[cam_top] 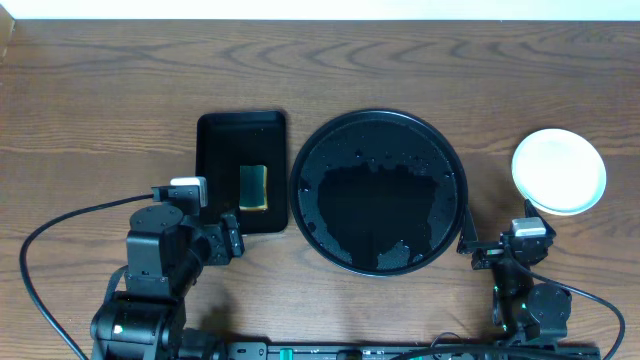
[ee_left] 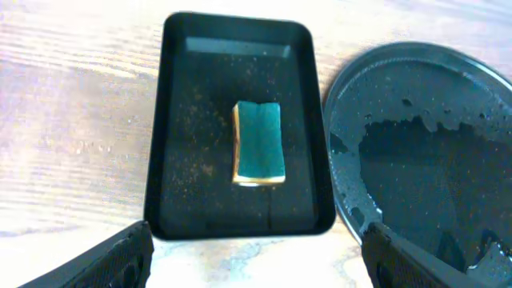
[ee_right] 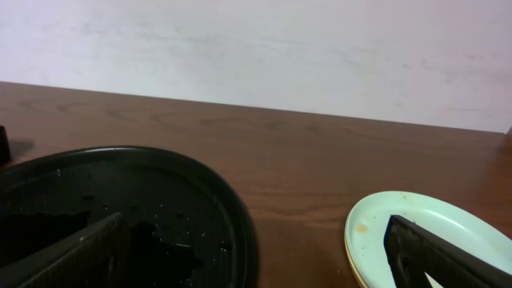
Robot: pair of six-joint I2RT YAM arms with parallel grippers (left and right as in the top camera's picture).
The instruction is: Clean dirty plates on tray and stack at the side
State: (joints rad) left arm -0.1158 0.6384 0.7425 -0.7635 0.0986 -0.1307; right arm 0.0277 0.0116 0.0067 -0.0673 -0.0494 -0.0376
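The large round black tray (cam_top: pixel 378 192) sits mid-table, wet with droplets and bare of plates; it also shows in the left wrist view (ee_left: pixel 424 152) and the right wrist view (ee_right: pixel 120 216). The plates (cam_top: pixel 558 170) lie stacked on the wood at the right, a mint-blue one on top with a yellow edge under it in the right wrist view (ee_right: pixel 432 236), with a small brown smear. My left gripper (ee_left: pixel 256 260) is open and empty just in front of the rectangular tray. My right gripper (ee_right: pixel 256 256) is open and empty between the round tray and the stack.
A smaller rectangular black tray (cam_top: pixel 215 175) holds a green-yellow sponge (cam_top: pixel 254 187), left of the round tray; the sponge also shows in the left wrist view (ee_left: pixel 258 142). Cables trail off both arms at the front edge. A white wall stands behind the table.
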